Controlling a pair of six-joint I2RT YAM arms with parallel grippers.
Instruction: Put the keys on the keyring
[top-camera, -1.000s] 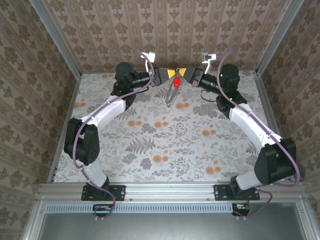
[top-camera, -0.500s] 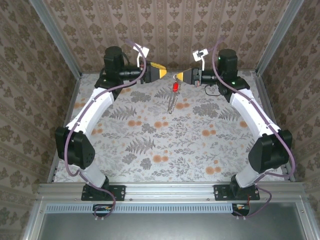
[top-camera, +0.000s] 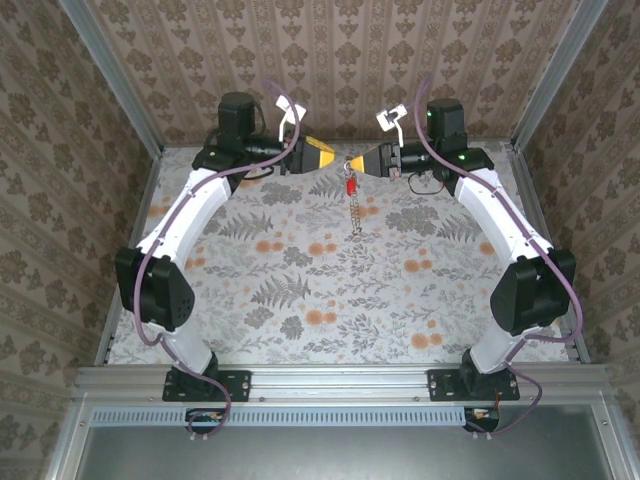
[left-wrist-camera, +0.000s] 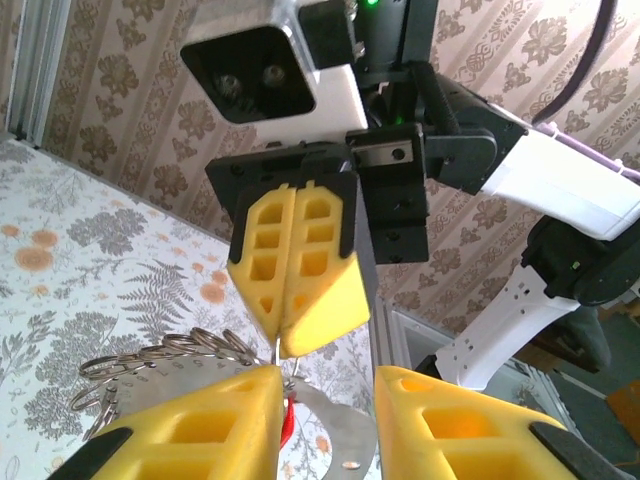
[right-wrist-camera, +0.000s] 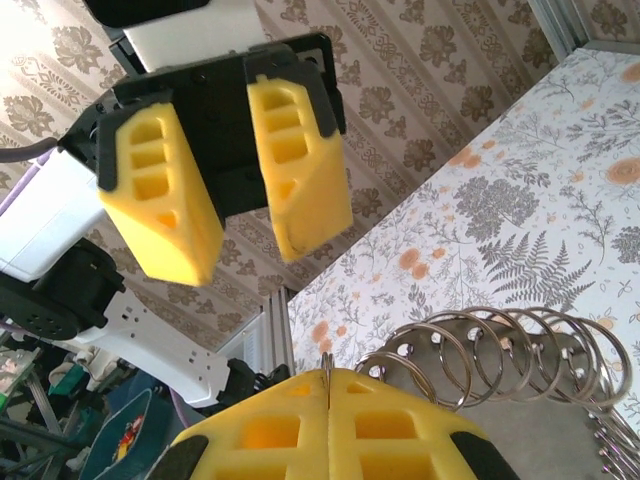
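A robotics lab test cell: 2 arms (top-camera: 185, 220) bolted to an aluminium rail (top-camera: 330, 383), with wallpaper-print panels (top-camera: 350, 60) framed by bare metal posts (top-camera: 110, 75) around a floral tabletop (top-camera: 330, 290).

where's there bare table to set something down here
Free: the broad middle of the table, bordered by the left arm, the right arm and the near rail. Crowded: the far centre, where the left end effector and right end effector face tip to tip, with the keyring and red key trailing nearward from them.
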